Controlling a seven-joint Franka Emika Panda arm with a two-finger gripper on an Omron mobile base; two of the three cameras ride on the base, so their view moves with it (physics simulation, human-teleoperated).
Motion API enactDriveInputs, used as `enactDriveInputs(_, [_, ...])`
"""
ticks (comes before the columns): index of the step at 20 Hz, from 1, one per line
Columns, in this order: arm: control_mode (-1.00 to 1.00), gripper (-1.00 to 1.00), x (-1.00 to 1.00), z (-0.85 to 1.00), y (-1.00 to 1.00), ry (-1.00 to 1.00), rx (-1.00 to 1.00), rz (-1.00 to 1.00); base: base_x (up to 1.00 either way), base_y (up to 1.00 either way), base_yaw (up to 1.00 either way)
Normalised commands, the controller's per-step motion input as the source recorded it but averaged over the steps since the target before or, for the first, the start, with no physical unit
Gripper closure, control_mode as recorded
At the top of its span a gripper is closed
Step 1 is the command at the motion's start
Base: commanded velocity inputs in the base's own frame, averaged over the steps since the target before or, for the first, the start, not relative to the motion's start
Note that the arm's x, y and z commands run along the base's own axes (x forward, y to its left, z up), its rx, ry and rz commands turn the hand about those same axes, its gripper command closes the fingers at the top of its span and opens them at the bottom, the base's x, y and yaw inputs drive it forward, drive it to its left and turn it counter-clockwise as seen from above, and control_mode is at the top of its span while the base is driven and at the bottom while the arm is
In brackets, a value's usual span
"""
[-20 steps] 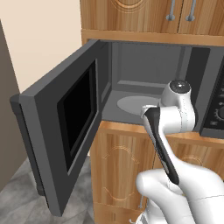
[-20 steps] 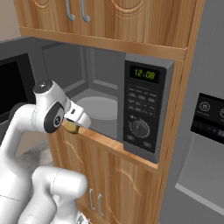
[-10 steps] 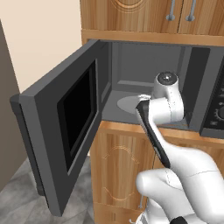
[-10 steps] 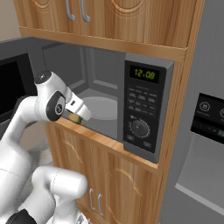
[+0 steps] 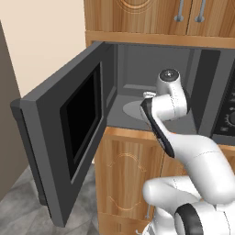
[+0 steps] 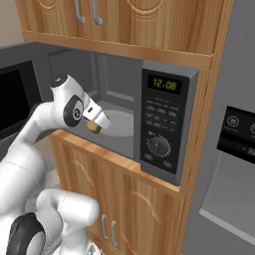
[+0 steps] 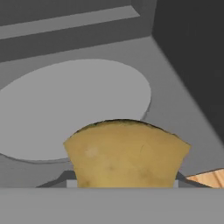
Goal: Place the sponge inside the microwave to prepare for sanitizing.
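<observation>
Yellow sponge (image 7: 126,153), one, in end effector (image 6: 94,127) at one microwave (image 6: 164,124).

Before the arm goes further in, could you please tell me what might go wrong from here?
The sponge hangs in the gripper at the microwave's front edge, short of the turntable; released now, it could drop near the lip or roll out. Pushing deeper, the arm might also graze the side wall.

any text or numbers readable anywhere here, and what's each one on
"12:08" in green digits, on the display at the top of the microwave control panel.
The small buttons under the display carry marks too small to read.
The marks around the knob are too small to read.
The dark panel at the far right has pale symbols, blurred and not readable.
</observation>
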Motion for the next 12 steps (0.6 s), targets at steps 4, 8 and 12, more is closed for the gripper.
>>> enactDriveInputs(4, [-1.0, 1.0, 0.43, -0.02, -0.16, 0.0, 0.0, 0.0, 0.0, 0.0, 0.0])
enactDriveInputs(8, [-1.0, 1.0, 0.33, -0.27, -0.02, 0.0, 0.0, 0.04, 0.0, 0.0, 0.0])
enactDriveInputs(12, [-1.0, 1.0, 0.26, -0.38, 0.0, 0.0, 0.0, 0.1, 0.0, 0.0, 0.0])
